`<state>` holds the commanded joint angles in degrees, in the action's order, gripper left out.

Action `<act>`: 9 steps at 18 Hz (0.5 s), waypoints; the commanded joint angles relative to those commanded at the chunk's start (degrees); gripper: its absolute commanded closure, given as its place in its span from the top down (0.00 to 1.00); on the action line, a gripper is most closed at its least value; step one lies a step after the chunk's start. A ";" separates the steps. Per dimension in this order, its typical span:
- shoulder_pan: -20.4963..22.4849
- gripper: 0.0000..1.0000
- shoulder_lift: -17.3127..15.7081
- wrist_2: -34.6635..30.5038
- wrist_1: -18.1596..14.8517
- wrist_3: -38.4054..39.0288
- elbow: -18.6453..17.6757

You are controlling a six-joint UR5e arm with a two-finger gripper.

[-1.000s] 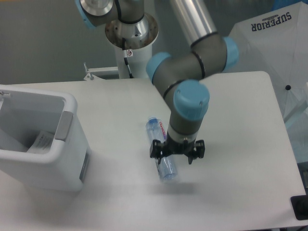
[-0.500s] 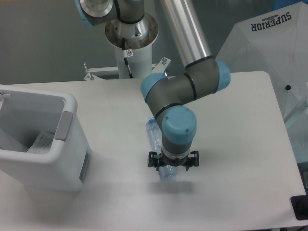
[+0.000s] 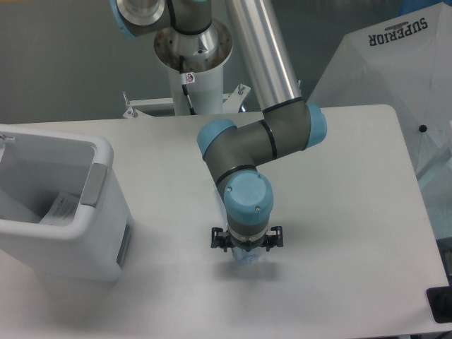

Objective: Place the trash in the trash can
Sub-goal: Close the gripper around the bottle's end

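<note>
The trash can [image 3: 99, 157] is the large white bin at the table's left edge, and a crumpled pale wrapper [image 3: 61, 207] lies inside it. The clear bluish bottle [image 3: 246, 260] lies on the table near the middle; only its near end peeks out beneath the wrist. My gripper [image 3: 246, 247] hangs straight down over the bottle, low to the table. Its black fingers show on either side of the blue wrist joint; the jaws stand wide open and do not grip the bottle.
A white umbrella [image 3: 395, 63] printed SUPERIOR leans past the table's right side. A black object [image 3: 441, 305] sits at the bottom right corner. The robot's base column [image 3: 192, 49] stands behind the table's far edge.
The wrist has moved left and toward the near edge along the bottle, and lower. The bottle is now almost wholly covered and has not visibly shifted.
</note>
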<state>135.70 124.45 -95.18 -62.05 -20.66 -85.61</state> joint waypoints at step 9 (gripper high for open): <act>-1.23 0.91 1.49 -3.08 0.09 1.76 -0.61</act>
<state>134.47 125.95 -98.26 -61.96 -18.90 -86.22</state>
